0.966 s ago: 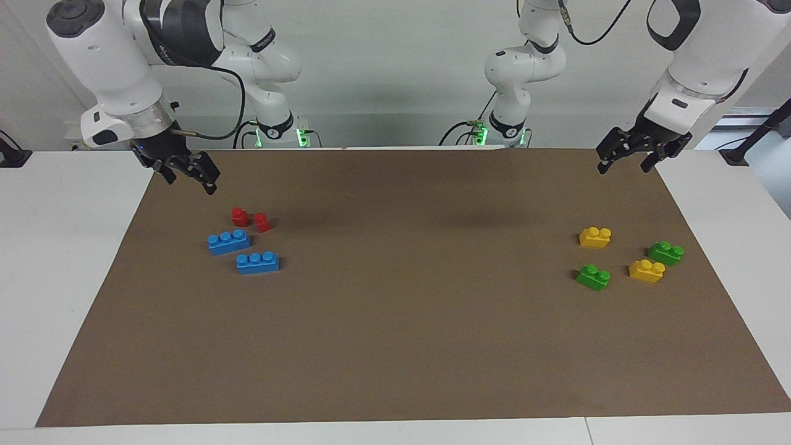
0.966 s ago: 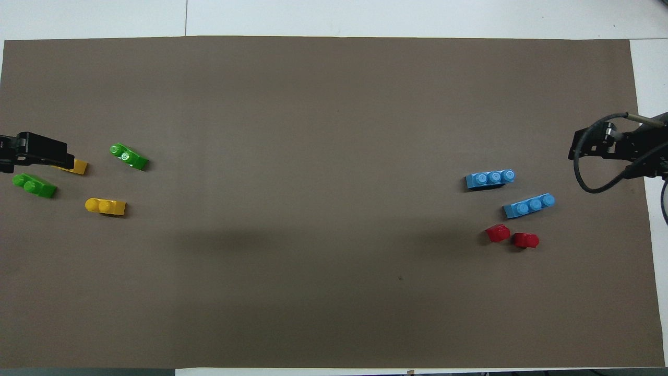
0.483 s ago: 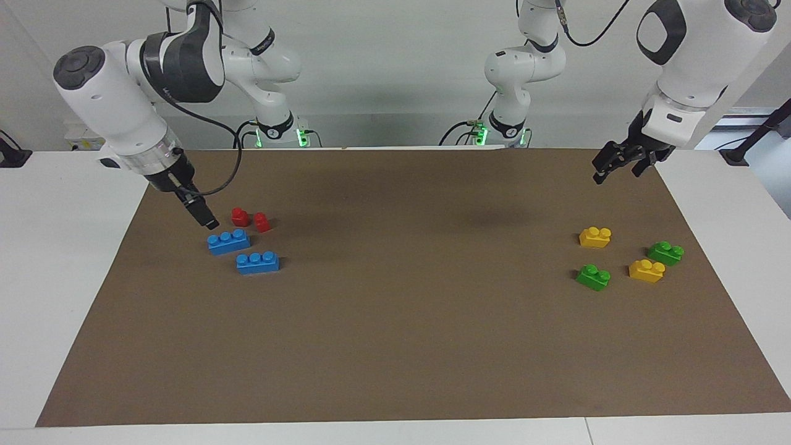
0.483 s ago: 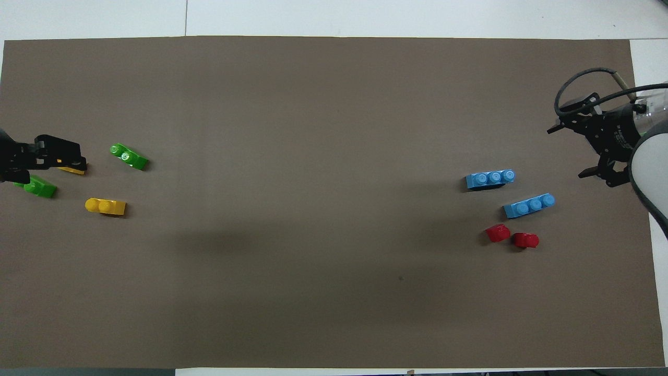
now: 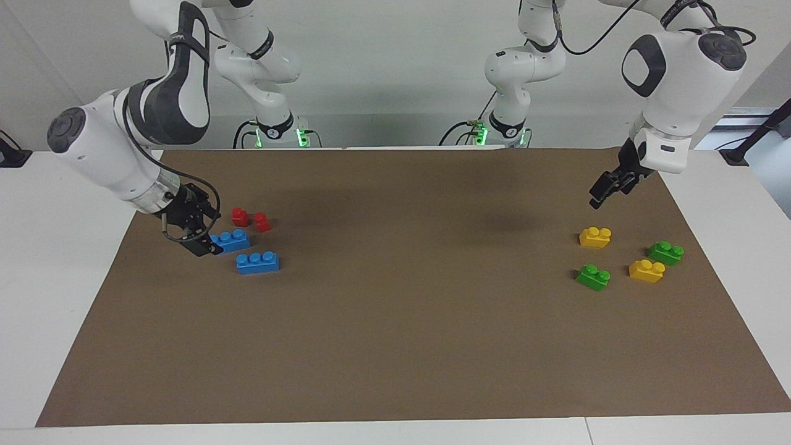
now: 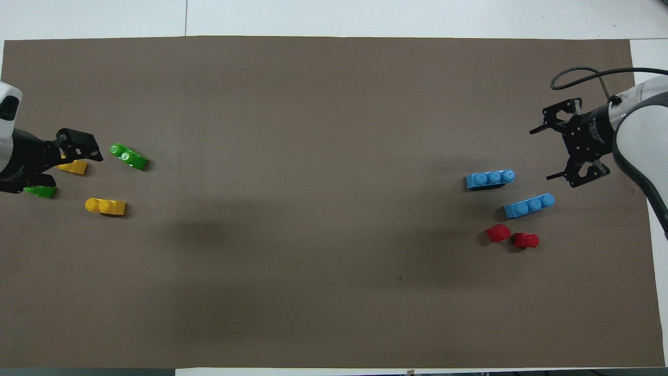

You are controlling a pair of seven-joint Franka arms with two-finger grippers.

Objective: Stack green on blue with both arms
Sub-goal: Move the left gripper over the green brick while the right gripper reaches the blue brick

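Note:
Two blue bricks lie toward the right arm's end: one (image 5: pixel 233 239) (image 6: pixel 528 206) and one farther from the robots (image 5: pixel 258 262) (image 6: pixel 489 178). My right gripper (image 5: pixel 207 233) (image 6: pixel 543 154) is open, up in the air near the end of the nearer blue brick, and holds nothing. Two green bricks lie toward the left arm's end: one (image 5: pixel 593 277) (image 6: pixel 129 155) and one (image 5: pixel 665 252) (image 6: pixel 42 191) partly covered in the overhead view. My left gripper (image 5: pixel 602 193) (image 6: pixel 74 168) is open, empty, up in the air over that end.
Two small red pieces (image 5: pixel 240 216) (image 5: pixel 262 222) stand beside the blue bricks, nearer to the robots. Two yellow bricks (image 5: pixel 595 237) (image 5: pixel 646 271) lie among the green ones. A brown mat (image 5: pixel 395 321) covers the white table.
My right gripper has come down from above the mat's corner to a point still high above the table, near the blue bricks, its wrist turned. My left gripper has lowered slightly and moved toward the green and yellow bricks.

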